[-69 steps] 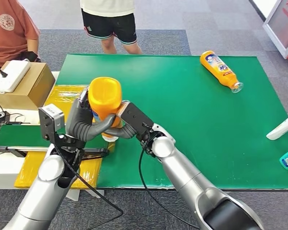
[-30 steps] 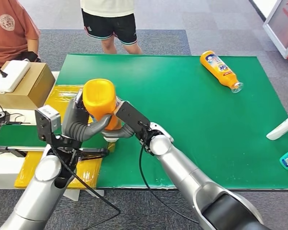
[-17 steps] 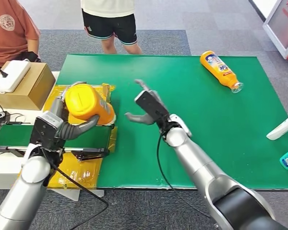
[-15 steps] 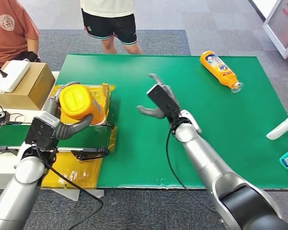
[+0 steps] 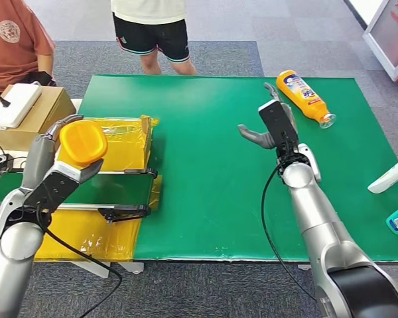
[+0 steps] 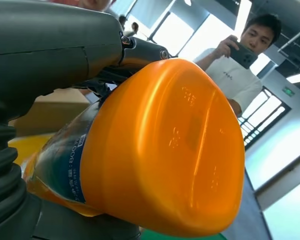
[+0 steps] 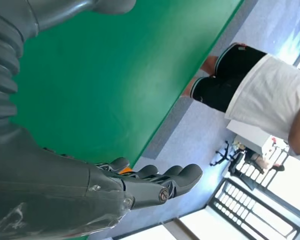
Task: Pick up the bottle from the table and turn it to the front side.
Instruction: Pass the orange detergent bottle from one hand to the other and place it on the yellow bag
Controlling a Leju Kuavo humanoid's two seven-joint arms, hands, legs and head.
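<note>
Over conveyor, L hand (image 5: 54, 173) grips bottle (image 5: 83, 142).

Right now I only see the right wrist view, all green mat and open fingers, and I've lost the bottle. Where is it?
Observer: The left robot hand holds an orange bottle, lifted beside the yellow-wrapped box at the mat's left edge.
Operator: Which way is it facing?
Observer: Its base points at the head camera. The left wrist view shows part of a dark label on its side.
Operator: Anything close to the other arm?
Observer: A second orange bottle lies on its side on the green mat, just beyond the right robot hand, untouched.
</note>
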